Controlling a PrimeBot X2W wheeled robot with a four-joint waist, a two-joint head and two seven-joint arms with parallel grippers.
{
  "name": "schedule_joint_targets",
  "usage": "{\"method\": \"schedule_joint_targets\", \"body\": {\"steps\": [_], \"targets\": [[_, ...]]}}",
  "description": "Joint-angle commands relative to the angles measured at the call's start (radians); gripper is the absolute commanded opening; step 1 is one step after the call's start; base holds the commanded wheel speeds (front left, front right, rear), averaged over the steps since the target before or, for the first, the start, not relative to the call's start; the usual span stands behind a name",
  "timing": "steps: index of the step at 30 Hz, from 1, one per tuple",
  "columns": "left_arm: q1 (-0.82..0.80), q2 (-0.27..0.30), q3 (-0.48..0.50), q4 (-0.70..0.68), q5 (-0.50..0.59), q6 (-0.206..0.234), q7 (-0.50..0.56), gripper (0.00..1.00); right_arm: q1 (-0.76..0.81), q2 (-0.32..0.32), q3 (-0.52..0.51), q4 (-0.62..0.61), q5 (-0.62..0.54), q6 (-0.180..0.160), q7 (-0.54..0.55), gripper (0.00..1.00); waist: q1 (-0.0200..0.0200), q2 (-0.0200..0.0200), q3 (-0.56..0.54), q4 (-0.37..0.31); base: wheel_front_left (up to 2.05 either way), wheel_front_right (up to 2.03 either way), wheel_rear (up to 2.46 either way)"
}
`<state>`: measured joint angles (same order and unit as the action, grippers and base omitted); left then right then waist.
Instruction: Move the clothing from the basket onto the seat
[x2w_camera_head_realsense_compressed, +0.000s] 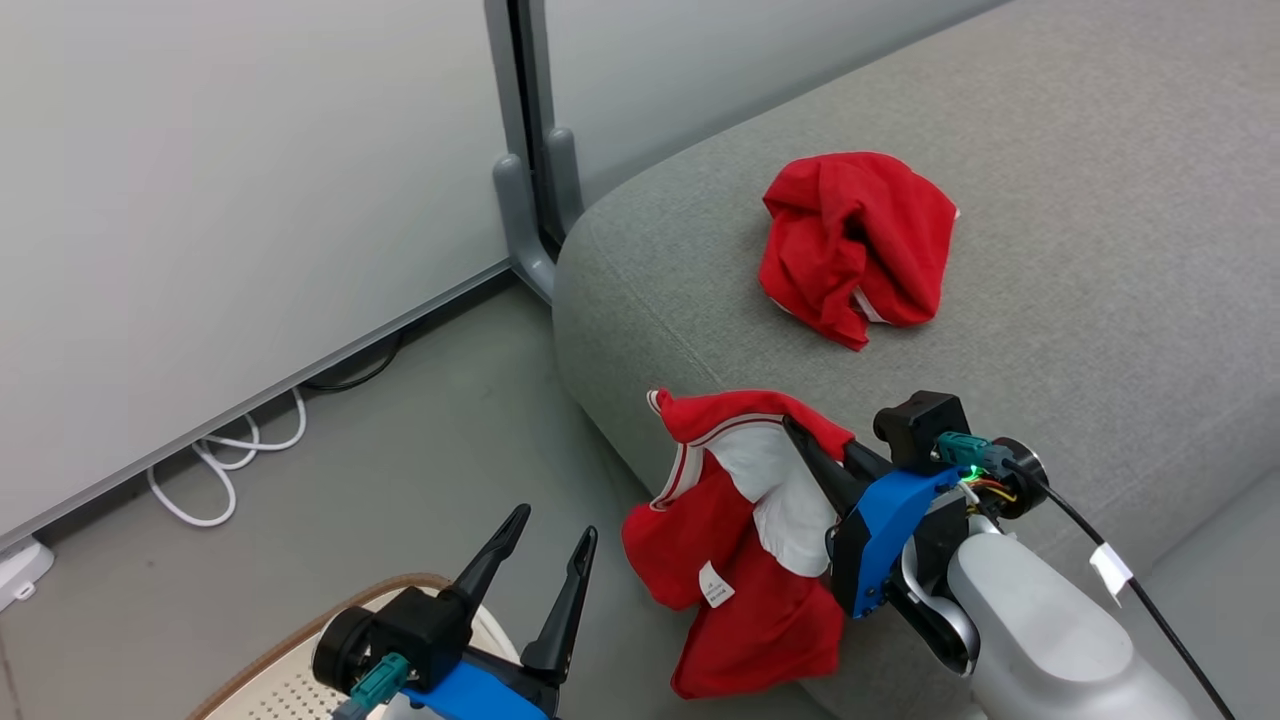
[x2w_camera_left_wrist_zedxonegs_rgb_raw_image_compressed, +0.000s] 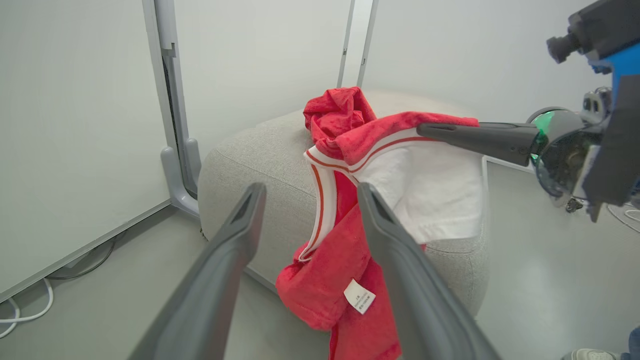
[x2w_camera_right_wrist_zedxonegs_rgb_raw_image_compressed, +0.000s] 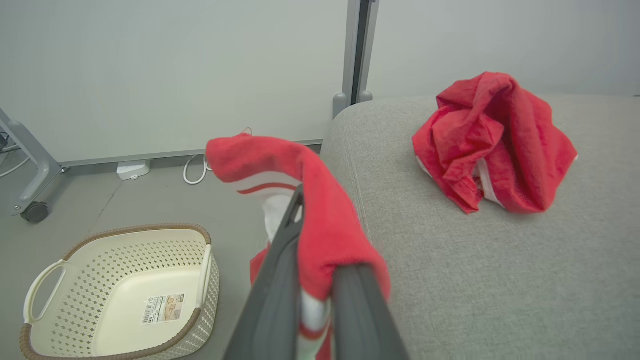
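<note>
Red held garment (x2w_camera_head_realsense_compressed: 740, 540), head view: clamped in right gripper (x2w_camera_head_realsense_compressed: 800, 440), hanging at the seat (x2w_camera_head_realsense_compressed: 1100, 250) front edge, white panel and tag showing.
Loose garment (x2w_camera_head_realsense_compressed: 855, 245), head view: crumpled on seat top, well apart from the held one.
Left gripper (x2w_camera_head_realsense_compressed: 556, 522), head view: fingers spread, nothing between them, overlapping basket (x2w_camera_head_realsense_compressed: 285, 690) at lower left.
Left gripper (x2w_camera_left_wrist_zedxonegs_rgb_raw_image_compressed: 311, 187), left wrist view: released, held garment (x2w_camera_left_wrist_zedxonegs_rgb_raw_image_compressed: 340, 255) beyond the fingers.
Right gripper (x2w_camera_left_wrist_zedxonegs_rgb_raw_image_compressed: 425, 131), left wrist view: enters from the right, fingertip at the garment's top fold. Seat (x2w_camera_left_wrist_zedxonegs_rgb_raw_image_compressed: 250, 165) corner behind. Cloth-to-seat contact unclear.
Right gripper (x2w_camera_right_wrist_zedxonegs_rgb_raw_image_compressed: 320, 235), right wrist view: clenched on held garment (x2w_camera_right_wrist_zedxonegs_rgb_raw_image_compressed: 320, 200), cloth draped over both fingers.
Loose garment (x2w_camera_right_wrist_zedxonegs_rgb_raw_image_compressed: 495, 140), right wrist view: bunched on seat (x2w_camera_right_wrist_zedxonegs_rgb_raw_image_compressed: 450, 280).
Basket (x2w_camera_right_wrist_zedxonegs_rgb_raw_image_compressed: 135, 229), right wrist view: on floor left of seat, label on its bottom visible.
</note>
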<state>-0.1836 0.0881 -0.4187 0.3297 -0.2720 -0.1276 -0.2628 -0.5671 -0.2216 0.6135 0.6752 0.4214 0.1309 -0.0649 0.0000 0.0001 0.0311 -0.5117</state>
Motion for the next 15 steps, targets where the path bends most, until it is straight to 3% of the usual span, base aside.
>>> {"method": "schedule_joint_targets", "body": {"steps": [1,10,15], "targets": [[-0.008,0.007,0.002,0.003,-0.004,-0.003,-0.003,1.00,0.015,0.001,-0.002,-0.006,-0.003,0.000,-0.002,0.00,0.0000,-0.0001,0.003,-0.012,0.00,0.00,0.00],[-0.022,0.017,-0.025,0.006,-0.009,-0.004,-0.003,1.00,0.001,0.000,-0.029,-0.011,-0.014,0.000,-0.001,0.00,0.0000,-0.0001,0.025,0.004,0.00,0.00,0.00],[-0.045,0.025,-0.040,0.000,-0.009,-0.004,-0.003,1.00,-0.081,-0.037,-0.077,-0.025,-0.045,0.000,0.007,0.00,0.0000,-0.0001,0.059,0.031,0.00,0.00,0.00]]}}
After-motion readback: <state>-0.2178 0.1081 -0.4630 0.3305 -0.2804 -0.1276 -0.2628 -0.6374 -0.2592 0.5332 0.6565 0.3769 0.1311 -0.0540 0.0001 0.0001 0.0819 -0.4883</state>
